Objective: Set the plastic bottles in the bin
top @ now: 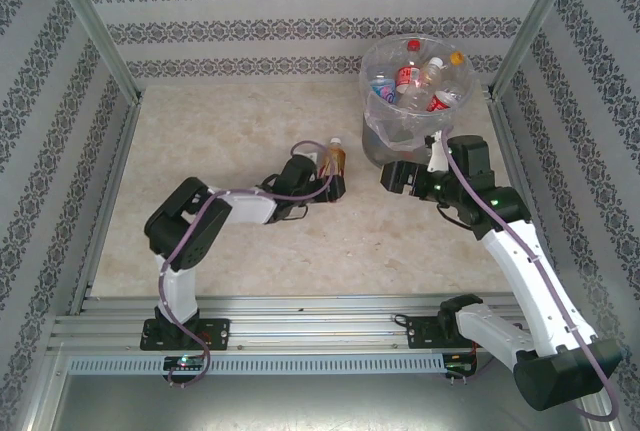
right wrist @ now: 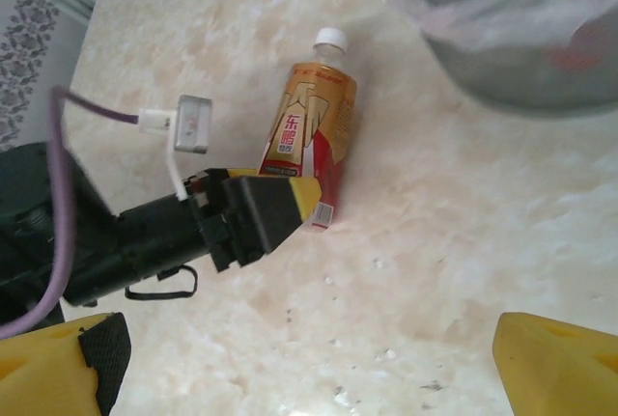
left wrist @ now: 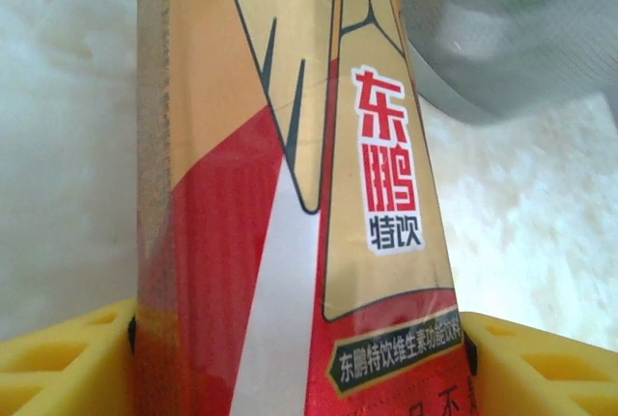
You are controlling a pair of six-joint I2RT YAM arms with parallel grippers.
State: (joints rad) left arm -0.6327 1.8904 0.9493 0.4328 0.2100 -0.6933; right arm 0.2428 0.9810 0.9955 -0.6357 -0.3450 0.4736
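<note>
Seen from the top view, most of the job looks done. Several plastic bottles (top: pixel 405 79) lie heaped inside the bin (top: pixel 400 143), which stands just ahead of the right tool (top: pixel 398 176). One amber bottle (top: pixel 335 159) is outside, on the worktop (top: pixel 220 131), upright between the fingers of the left tool (top: pixel 328 185). No other loose bottle shows on the worktop from here.

Left wrist view: the red-and-gold label of the amber bottle sits dead centre. A yellow finger (left wrist: pixel 58 358) presses one flank and its partner the other, so the left tool reads as clenched on the bottle low on its body. Beyond the fingers, up and to one side, is the grey curve of the bin wall: near, not touching.

Right wrist view: yellow fingertips (right wrist: pixel 555 363) stand wide apart with only bare worktop between them, so the right tool is released and carrying nothing. Ahead of it stands the amber bottle, white cap up, with the left tool at its base and the bin's liner further off to the side.

Judgement: one bottle left. It is gripped but not yet raised over the rim.
</note>
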